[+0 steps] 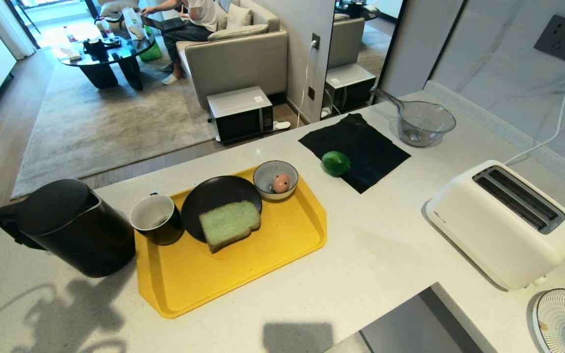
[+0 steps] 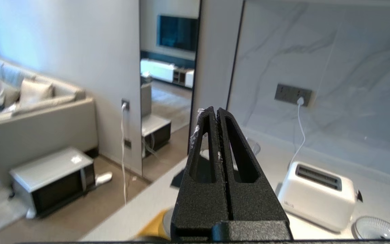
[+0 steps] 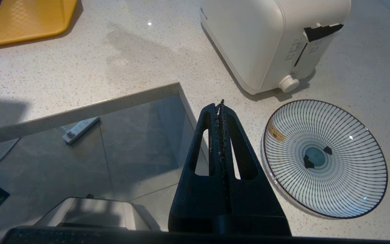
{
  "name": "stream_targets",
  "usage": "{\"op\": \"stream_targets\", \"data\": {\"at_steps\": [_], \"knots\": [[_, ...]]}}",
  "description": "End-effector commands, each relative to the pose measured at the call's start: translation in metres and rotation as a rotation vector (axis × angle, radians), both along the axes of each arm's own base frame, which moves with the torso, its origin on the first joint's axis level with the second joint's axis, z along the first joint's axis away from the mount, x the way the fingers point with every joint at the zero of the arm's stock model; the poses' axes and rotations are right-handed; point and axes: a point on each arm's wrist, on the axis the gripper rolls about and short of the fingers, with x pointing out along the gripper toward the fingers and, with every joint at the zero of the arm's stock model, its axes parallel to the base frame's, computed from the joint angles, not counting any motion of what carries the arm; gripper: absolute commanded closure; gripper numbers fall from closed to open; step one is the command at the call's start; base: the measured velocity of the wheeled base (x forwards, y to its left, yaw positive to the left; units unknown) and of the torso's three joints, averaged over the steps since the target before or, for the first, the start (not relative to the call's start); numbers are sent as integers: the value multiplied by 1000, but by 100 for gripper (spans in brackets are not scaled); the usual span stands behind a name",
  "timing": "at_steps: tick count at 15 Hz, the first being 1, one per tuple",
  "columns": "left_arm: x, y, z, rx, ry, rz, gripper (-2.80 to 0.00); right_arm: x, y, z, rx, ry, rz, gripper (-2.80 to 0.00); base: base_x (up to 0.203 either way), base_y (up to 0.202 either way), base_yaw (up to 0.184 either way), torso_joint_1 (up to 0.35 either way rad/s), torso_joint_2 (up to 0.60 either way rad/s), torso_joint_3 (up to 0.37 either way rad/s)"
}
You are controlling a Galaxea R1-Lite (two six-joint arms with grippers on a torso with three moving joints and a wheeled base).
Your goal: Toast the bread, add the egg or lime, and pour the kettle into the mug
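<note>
Bright daylight throughout. Head view sharp, w/ wide-angle bending at edges; robot's shadows fall on near counter point(image 1: 385, 245), soft shadow under kettle point(image 1: 66, 225). Left wrist view hazy, bkgd slightly blurred. Right wrist view crisp; small glare spots on striped plate point(image 3: 325, 157).

Left gripper point(image 2: 217, 112): we see both black fingers pressed flat together, nothing between them, tips aimed roughly level, out across the room.
Right gripper point(image 3: 220, 103): we see its fingers closed tip to tip, empty, pointing nearly level, tilted slightly down.
Arms in the head view: we find neither arm in frame.
</note>
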Motion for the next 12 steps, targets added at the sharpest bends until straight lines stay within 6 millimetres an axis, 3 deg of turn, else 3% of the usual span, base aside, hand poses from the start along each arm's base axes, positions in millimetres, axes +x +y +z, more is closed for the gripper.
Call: {"op": "stream_targets", "data": {"at_steps": [1,4,7,12], "knots": [[-42,2,-13,-8,8,11,0,0,0,0,0,-1,0,0,0,0,0,0,0,0],[-73,2,-33,-18,55,69,0,0,0,0,0,-1,0,0,0,0,0,0,0,0],[-99,0,-67,-2,59,111,0,0,0,0,0,0,0,0,0,0,0,0,0,0],[-101,0,-117,28,84,160,0,0,0,0,0,0,-1,0,0,0,0,0,0,0]]}}
